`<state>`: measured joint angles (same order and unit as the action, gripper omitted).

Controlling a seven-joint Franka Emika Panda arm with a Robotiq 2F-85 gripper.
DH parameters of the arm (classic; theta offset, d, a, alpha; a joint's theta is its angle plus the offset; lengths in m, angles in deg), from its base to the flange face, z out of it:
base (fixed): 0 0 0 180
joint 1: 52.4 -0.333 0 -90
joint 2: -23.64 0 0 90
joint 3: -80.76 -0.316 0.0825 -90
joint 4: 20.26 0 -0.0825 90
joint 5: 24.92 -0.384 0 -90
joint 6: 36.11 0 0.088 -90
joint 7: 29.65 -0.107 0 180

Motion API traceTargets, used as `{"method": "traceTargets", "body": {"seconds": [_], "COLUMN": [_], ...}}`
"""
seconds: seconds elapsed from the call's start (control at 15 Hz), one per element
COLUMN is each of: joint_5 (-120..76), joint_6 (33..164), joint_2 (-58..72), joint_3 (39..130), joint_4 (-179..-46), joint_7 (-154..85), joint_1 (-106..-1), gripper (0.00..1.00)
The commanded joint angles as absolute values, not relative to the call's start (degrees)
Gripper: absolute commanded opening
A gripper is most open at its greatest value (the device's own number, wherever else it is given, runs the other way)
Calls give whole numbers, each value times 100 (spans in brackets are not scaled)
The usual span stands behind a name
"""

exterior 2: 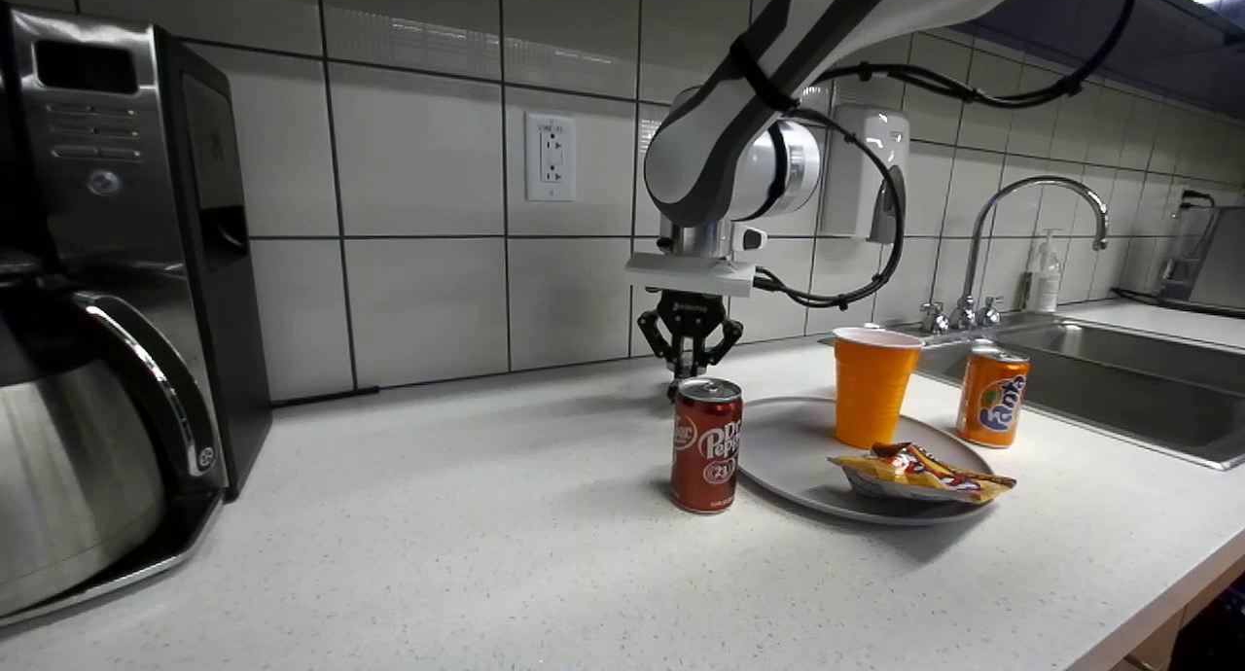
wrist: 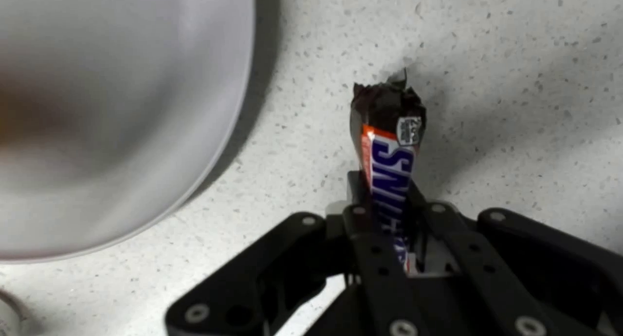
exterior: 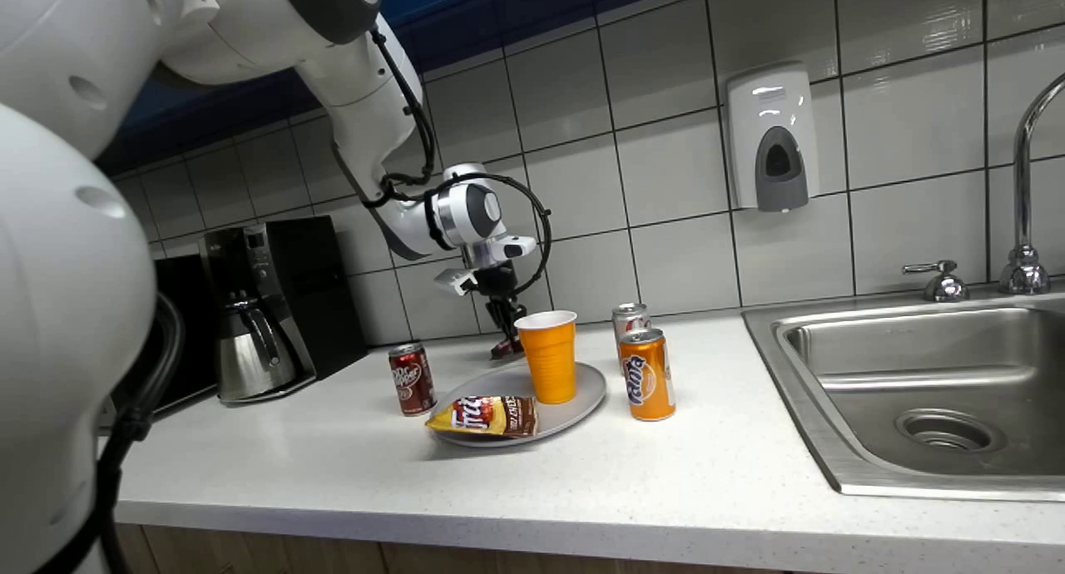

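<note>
Brown candy bar [wrist: 391,160]: near the back edge of the counter surface [exterior: 349,457], just outside the rim of the plate [exterior: 487,383]; we cannot tell whether it touches the surface.
Wrapper [wrist: 385,107]: soft and slick by our judgement, so we would hold the squeeze steady, enough to stop a slip without crushing what is inside.
Plate rim: close by, so any lift, we judge, is best made straight up, with the bar's crimped end clear of the cup [exterior: 549,362].
Gripper [wrist: 387,195]: drawn nearly together, with only the bar's width between the fingers; we see it clasping the bar by its sides, one end jutting out past the tips.
Red can [exterior 2: 707,447]: upright, just beside the plate's edge on the coffee maker [exterior: 308,283] side; we would mind it too.
Orange can [exterior: 647,378]: upright between the plate and the edge of the sink [exterior: 799,391].
Snack bag [exterior: 491,416]: lying over the plate's front edge, near the cup.
</note>
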<state>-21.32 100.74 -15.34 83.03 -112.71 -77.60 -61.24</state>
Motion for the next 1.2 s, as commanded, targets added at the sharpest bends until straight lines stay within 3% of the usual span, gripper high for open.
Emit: {"method": "traceTargets", "body": {"seconds": [0.0, 0.47, 1.13], "joint_5": [-2252, -2253, -2161], "joint_6": [9744, 9851, 9838], "joint_2": [-1675, -1283, -254], "joint_3": [8384, 8399, 8471], "joint_4": [-10913, -11265, -12201], "joint_7": [-7660, -7732, -7934], "joint_1": [-6191, -6209, -6257], "gripper": [51, 100, 100]}}
